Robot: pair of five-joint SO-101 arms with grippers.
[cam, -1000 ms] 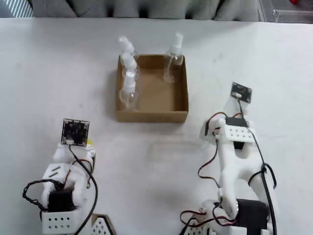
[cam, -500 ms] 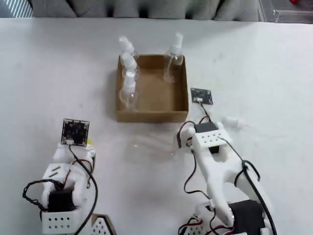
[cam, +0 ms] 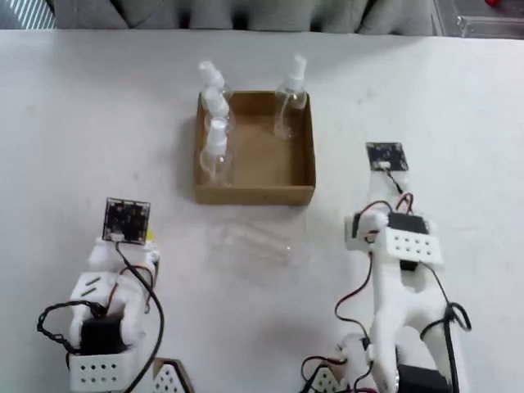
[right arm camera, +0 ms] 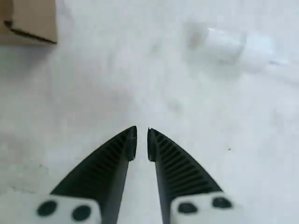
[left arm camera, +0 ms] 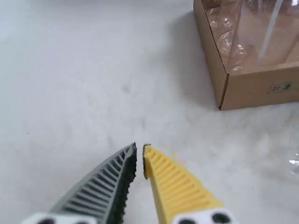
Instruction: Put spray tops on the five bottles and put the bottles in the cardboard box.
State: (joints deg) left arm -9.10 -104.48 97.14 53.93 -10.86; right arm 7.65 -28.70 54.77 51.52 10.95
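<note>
The cardboard box [cam: 255, 173] stands at the table's middle with several clear bottles in it, all capped: three along one wall [cam: 215, 123] and one [cam: 291, 98] at the opposite far corner. A clear bottle without a top [cam: 254, 241] lies on its side in front of the box, its edge also in the left wrist view [left arm camera: 292, 161]. A white spray top [right arm camera: 228, 43] lies on the table ahead of my right gripper [right arm camera: 141, 135], which is shut and empty. My left gripper [left arm camera: 139, 151] is shut and empty, hovering off the box's near corner [left arm camera: 252, 88].
A corner of the box [right arm camera: 28, 21] shows far off in the right wrist view. Both arms' bases sit at the table's near edge. Bare white table lies between the arms and around the box.
The right arm swung left toward the box's front corner, then back to the right and nearer its base. The left arm has not moved.
</note>
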